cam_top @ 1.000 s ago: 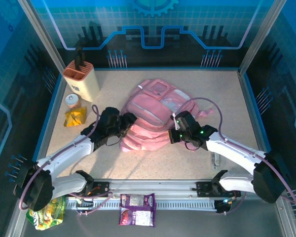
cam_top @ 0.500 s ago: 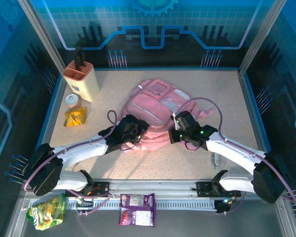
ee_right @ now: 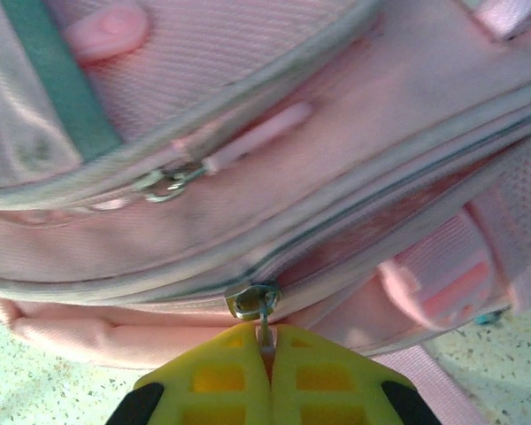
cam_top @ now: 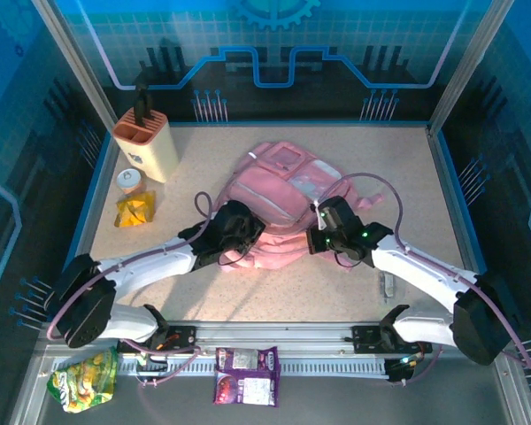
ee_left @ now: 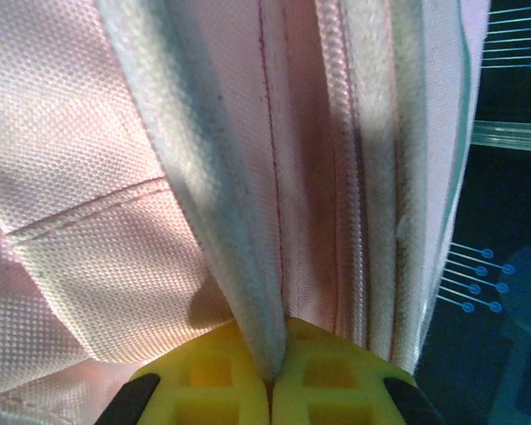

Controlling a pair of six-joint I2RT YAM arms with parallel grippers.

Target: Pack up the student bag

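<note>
The pink student bag [cam_top: 283, 188] lies flat in the middle of the table. My left gripper [cam_top: 248, 232] is at its near left edge, yellow fingertips [ee_left: 214, 376] shut on a pale piped seam of the bag's fabric [ee_left: 248, 266]. My right gripper [cam_top: 311, 237] is at the bag's near right edge, shut on the pull tab of a metal zipper slider [ee_right: 252, 299]. To the right of that slider the zip gapes a little, showing darker pink inside. A second zipper pull [ee_right: 168, 181] lies higher on the bag, untouched.
A cream and orange holder [cam_top: 146, 142] stands at the back left, with a small cup [cam_top: 130, 181] and a yellow packet [cam_top: 134, 210] in front of it. A purple snack packet [cam_top: 246, 374] and a green packet [cam_top: 81, 379] lie below the table's front rail.
My left arm reached right to the bag's near left edge and its gripper closed on the fabric seam. The right gripper nudged slightly right, still holding the zipper pull.
</note>
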